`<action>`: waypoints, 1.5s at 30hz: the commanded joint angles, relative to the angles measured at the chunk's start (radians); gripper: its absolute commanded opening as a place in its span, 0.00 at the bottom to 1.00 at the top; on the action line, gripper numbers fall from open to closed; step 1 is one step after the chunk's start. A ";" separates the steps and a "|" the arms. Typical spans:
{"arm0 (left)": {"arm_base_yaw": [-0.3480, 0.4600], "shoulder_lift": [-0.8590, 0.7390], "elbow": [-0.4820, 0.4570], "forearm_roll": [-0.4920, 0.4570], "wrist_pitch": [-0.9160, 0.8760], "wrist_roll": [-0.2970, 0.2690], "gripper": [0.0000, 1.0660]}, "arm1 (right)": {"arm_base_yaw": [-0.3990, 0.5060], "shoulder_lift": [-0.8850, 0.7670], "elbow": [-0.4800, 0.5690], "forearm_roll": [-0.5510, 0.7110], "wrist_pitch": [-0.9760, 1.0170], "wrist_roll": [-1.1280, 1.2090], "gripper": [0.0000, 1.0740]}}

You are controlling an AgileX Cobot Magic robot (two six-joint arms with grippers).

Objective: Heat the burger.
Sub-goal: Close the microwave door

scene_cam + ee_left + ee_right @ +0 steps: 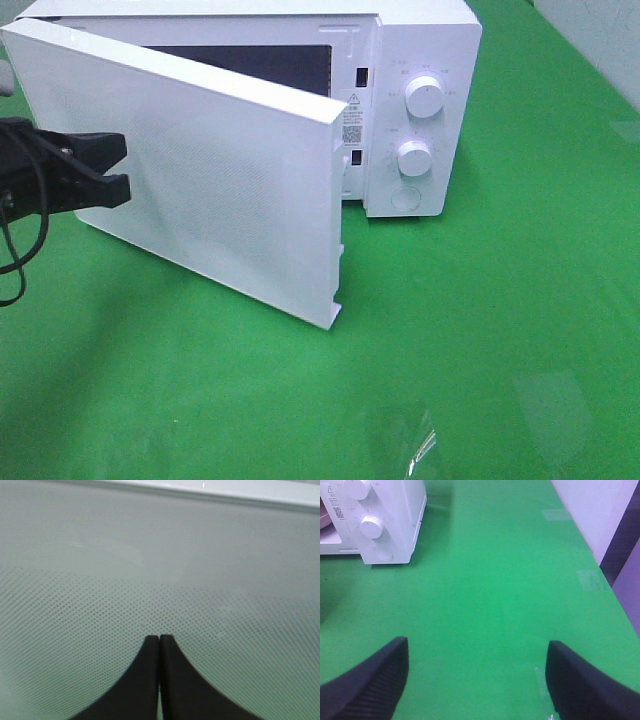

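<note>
- With your left gripper (122, 168) closed against the microwave door (230, 190), push squarely until it latches.
- Hold your wide-open, empty right gripper (477, 645) clear.

Microwave (425, 45): white, on green table cover (500, 330) | door (220, 190): swung partly open, dotted panel | upper knob (425, 98) above lower knob (414, 158) | round button (405, 197) beneath | label (353, 120) on frame.

A green surface (500, 330) covers the whole table. At its far right side stands a pale wall (600, 40). Soft light leaves a whitish glare (548, 400) on the green near the front.
</note>
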 commanded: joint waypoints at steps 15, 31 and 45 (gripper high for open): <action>-0.190 0.154 -0.187 -0.203 -0.004 0.076 0.00 | -0.006 -0.027 0.000 0.000 -0.008 -0.015 0.68; -0.224 0.268 -0.379 -0.224 0.076 0.063 0.00 | -0.006 -0.027 0.000 0.000 -0.008 -0.015 0.68; -0.297 0.368 -0.554 -0.277 0.143 0.065 0.00 | -0.006 -0.027 0.000 -0.001 -0.008 -0.015 0.68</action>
